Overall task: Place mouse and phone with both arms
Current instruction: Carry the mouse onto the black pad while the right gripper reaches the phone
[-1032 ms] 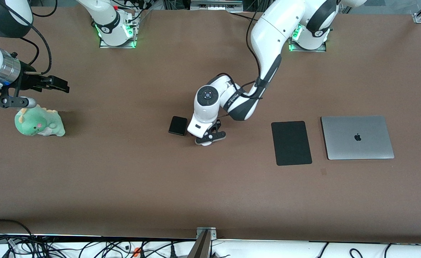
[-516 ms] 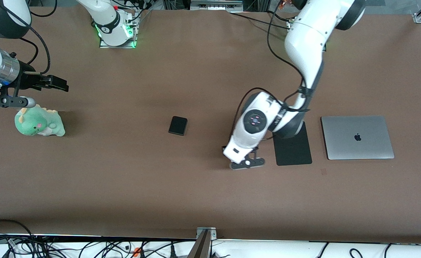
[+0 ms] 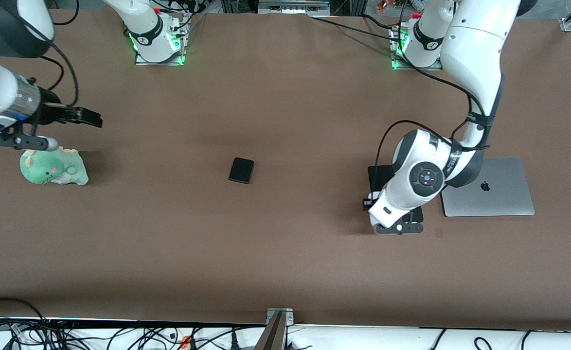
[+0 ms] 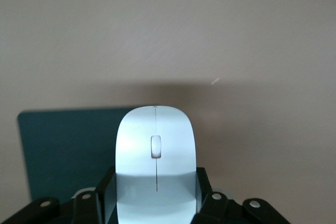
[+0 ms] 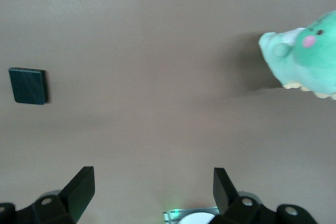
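You have the phone (image 3: 241, 170) lying near the table's (image 3: 285, 253) middle, well apart from everything else. The plush toy (image 3: 53, 166) sits at the right arm's end, about level with the phone. The right gripper (image 3: 87, 117) hangs over bare table just beside the toy. Toward the left arm's end, the mouse pad (image 3: 377, 173) lies just beside the laptop (image 3: 502, 194), between it and the phone. The left gripper (image 3: 396, 227) is over the pad's edge nearest the front camera, with the mouse (image 4: 155, 153) in it, above that pad.
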Available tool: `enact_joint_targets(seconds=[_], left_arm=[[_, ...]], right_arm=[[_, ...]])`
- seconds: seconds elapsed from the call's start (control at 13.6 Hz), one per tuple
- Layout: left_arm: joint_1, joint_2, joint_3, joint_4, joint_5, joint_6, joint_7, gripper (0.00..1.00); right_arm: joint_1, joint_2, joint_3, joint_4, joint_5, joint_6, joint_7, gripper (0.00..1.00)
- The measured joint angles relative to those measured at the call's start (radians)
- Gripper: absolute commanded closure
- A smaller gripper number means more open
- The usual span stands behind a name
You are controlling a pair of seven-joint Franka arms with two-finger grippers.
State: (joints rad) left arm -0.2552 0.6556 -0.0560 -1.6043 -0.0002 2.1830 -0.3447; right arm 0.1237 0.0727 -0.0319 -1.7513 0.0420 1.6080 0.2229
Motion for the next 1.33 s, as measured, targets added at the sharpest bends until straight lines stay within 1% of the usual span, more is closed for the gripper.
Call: enact_joint_targets(seconds=[0.22, 0.29, 0.37, 0.44, 0.52, 0.59, 0.88, 1.03, 1.18, 1.33], left_arm=[[0.02, -0.041, 0.0, -0.122, 0.0, 0.039, 0.005, 0.84], [0.031, -0.047, 0.0, -0.148, 0.0, 0.058, 0.02, 0.83], [0.047, -0.049, 0.0, -0.17, 0.0, 0.081, 0.046, 0.78], [0.068, -0.047, 0.0, -0.188, 0.0, 0.101, 0.068, 0.66], [0.09, -0.044, 0.001, -0.201, 0.0, 0.116, 0.088, 0.21], [0.106, -0.04, 0.0, -0.208, 0.0, 0.126, 0.102, 0.0], [0.114, -0.042, -0.008, -0.205, 0.0, 0.135, 0.105, 0.0], [0.114, -0.071, -0.01, -0.199, 0.0, 0.126, 0.105, 0.0], [0.114, -0.134, -0.01, -0.192, 0.0, 0.076, 0.105, 0.0], [0.114, -0.226, -0.01, -0.185, 0.0, -0.002, 0.105, 0.0]], right_arm=[[0.104, 0.052, 0.007, 0.0, 0.003, 0.079, 0.14, 0.0], [0.132, 0.073, 0.007, -0.001, 0.013, 0.111, 0.177, 0.0], [0.162, 0.101, 0.008, -0.002, 0.031, 0.154, 0.221, 0.0], [0.19, 0.133, 0.009, -0.002, 0.041, 0.202, 0.261, 0.0], [0.22, 0.168, 0.009, -0.002, 0.044, 0.255, 0.295, 0.0], [0.25, 0.202, 0.01, -0.003, 0.046, 0.309, 0.327, 0.0], [0.356, 0.344, 0.01, -0.004, 0.046, 0.514, 0.44, 0.0], [0.392, 0.404, 0.01, -0.003, 0.046, 0.597, 0.448, 0.0], [0.422, 0.46, 0.01, -0.004, 0.046, 0.671, 0.449, 0.0], [0.448, 0.51, 0.01, -0.016, 0.046, 0.756, 0.449, 0.0]])
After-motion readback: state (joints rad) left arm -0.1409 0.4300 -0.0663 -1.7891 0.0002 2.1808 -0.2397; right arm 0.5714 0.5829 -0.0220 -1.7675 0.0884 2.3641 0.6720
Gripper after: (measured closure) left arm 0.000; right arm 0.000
